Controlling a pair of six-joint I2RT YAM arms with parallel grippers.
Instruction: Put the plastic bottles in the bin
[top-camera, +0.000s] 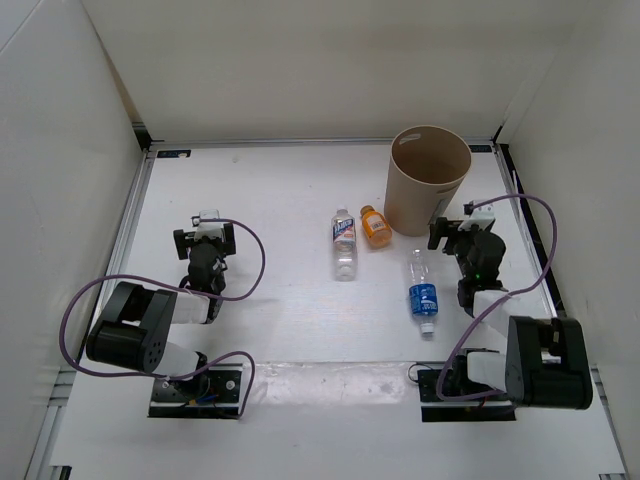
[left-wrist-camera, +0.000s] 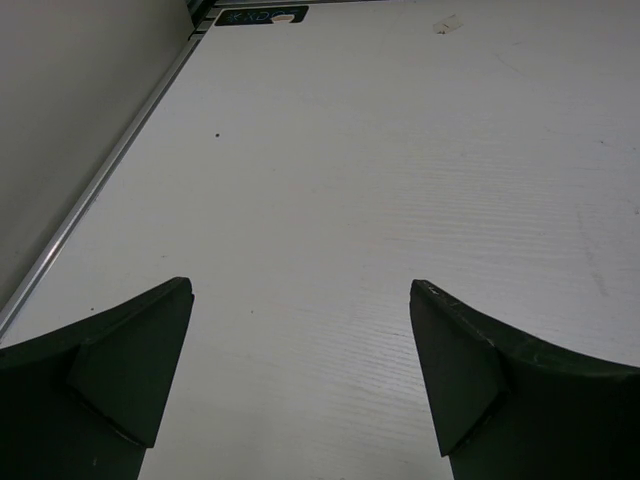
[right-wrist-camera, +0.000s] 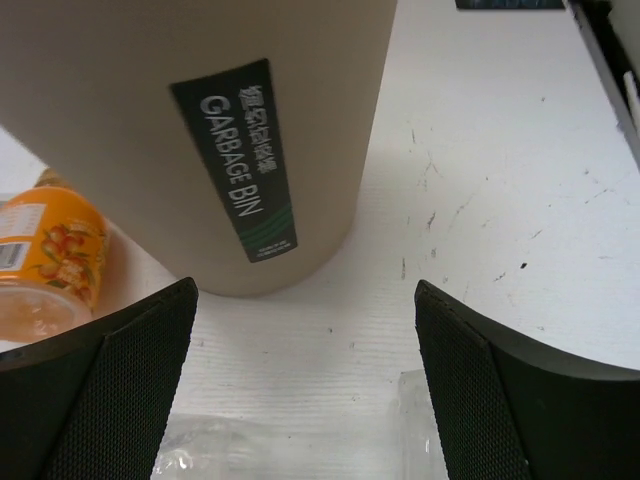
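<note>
The tan bin (top-camera: 428, 178) stands upright at the back right. Three bottles lie on the table: a clear one with a white-and-blue label (top-camera: 344, 243), a stubby orange one (top-camera: 375, 226) beside the bin, and a clear one with a blue label (top-camera: 423, 293). My right gripper (top-camera: 462, 230) is open and empty, just right of the bin's base. In the right wrist view the gripper (right-wrist-camera: 305, 385) faces the bin (right-wrist-camera: 150, 120), with the orange bottle (right-wrist-camera: 45, 260) at the left and clear bottle plastic (right-wrist-camera: 290, 450) low between the fingers. My left gripper (top-camera: 205, 232) (left-wrist-camera: 300, 370) is open and empty over bare table.
White walls enclose the table on the left, back and right. A metal rail (left-wrist-camera: 90, 200) runs along the left edge. The bin carries a dark "GARBAGE BIN" label (right-wrist-camera: 240, 160). Purple cables loop from both arms.
</note>
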